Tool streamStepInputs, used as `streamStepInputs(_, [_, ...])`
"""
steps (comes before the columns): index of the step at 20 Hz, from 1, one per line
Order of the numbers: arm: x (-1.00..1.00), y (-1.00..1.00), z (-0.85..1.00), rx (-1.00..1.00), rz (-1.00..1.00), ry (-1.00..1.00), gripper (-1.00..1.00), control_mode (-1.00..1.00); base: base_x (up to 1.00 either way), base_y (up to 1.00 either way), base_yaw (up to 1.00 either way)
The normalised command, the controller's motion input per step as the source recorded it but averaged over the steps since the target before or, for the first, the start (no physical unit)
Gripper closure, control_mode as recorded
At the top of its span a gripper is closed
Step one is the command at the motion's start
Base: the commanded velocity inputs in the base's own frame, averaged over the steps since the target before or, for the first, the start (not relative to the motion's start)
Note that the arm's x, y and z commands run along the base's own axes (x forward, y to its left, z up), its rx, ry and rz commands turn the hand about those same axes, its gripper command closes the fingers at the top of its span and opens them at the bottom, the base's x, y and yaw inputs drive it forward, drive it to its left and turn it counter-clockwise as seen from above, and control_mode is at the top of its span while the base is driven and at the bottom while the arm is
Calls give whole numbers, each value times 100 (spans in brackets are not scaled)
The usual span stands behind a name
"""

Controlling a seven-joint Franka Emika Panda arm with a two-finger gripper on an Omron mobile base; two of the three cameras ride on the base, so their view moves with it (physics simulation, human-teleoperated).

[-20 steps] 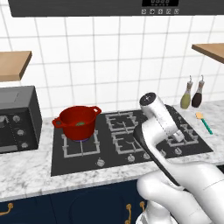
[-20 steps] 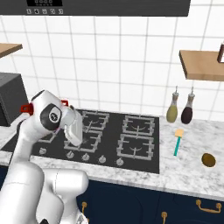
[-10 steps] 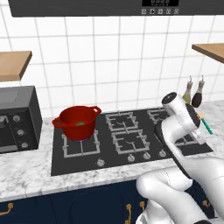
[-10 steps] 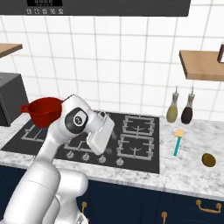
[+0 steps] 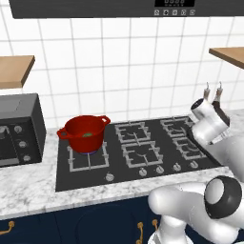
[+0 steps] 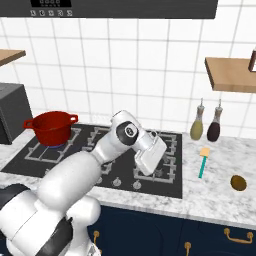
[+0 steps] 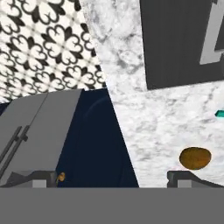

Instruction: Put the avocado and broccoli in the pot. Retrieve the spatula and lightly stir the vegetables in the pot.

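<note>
The red pot (image 5: 85, 132) (image 6: 50, 127) stands on the stove's back left burner, with a bright green lump (image 5: 88, 135) inside it. An olive-brown avocado (image 6: 238, 182) (image 7: 195, 158) lies on the marble counter right of the stove. The spatula (image 6: 203, 161), teal handle and yellow head, lies on the counter between the stove and the avocado; its teal tip (image 7: 220, 113) shows in the hand view. My gripper (image 7: 113, 178) is open and empty, its hand (image 6: 150, 156) hanging above the stove's right front part, left of the spatula.
Two glass bottles (image 6: 206, 125) stand at the wall behind the spatula. A black microwave (image 5: 16, 128) sits left of the pot. A wooden shelf (image 6: 230, 75) hangs above the bottles. The counter's front edge (image 7: 120, 131) drops to dark blue cabinets.
The arm has swung to the right across the stove, from near the pot's side toward the right burners. The jaws stayed open. Pot, spatula and avocado have not moved.
</note>
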Motion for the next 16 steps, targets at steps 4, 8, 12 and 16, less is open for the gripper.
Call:
streamStepInputs(4, [59,-100,-22,0,-5,32,-100,-100,0,0,0])
streamStepInputs(8, [9,-100,-32,0,0,16,-100,-100,0,0,0])
streamStepInputs(12, [0,-98,-41,-3,13,3,-100,-100,0,0,0])
streamStepInputs(16, [8,-67,-29,-2,16,-5,-100,-100,0,0,0])
